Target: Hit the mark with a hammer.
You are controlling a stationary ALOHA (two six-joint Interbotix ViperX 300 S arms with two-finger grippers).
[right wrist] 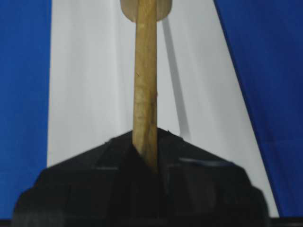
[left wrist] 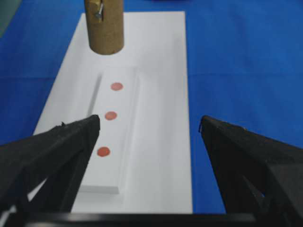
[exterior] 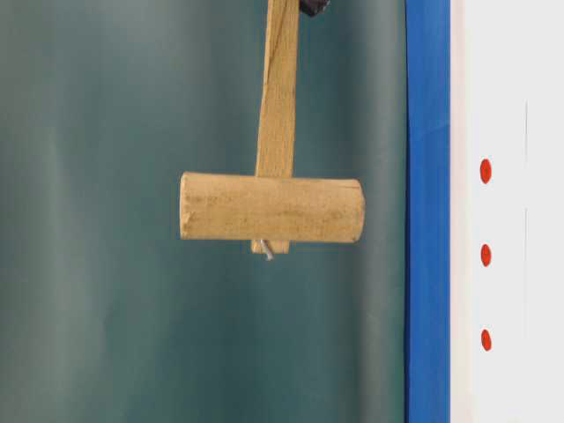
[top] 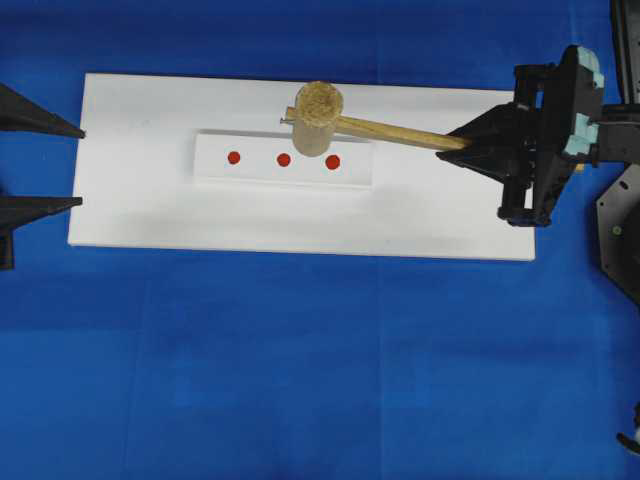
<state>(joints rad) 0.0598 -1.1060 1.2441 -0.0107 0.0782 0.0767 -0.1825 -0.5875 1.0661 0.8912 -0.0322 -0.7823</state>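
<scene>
The hammer, an all-wood mallet, hangs in the air above the raised white strip. Its head is clear of the surface, over the strip's far edge between the middle mark and the right mark. A third red mark lies to the left. My right gripper is shut on the far end of the handle. My left gripper stands open at the board's left edge with nothing in it, and in its wrist view the marks lie ahead below the head.
The strip rests on a flat white board lying on the blue tabletop. Black arm parts stand at the right edge of the overhead view.
</scene>
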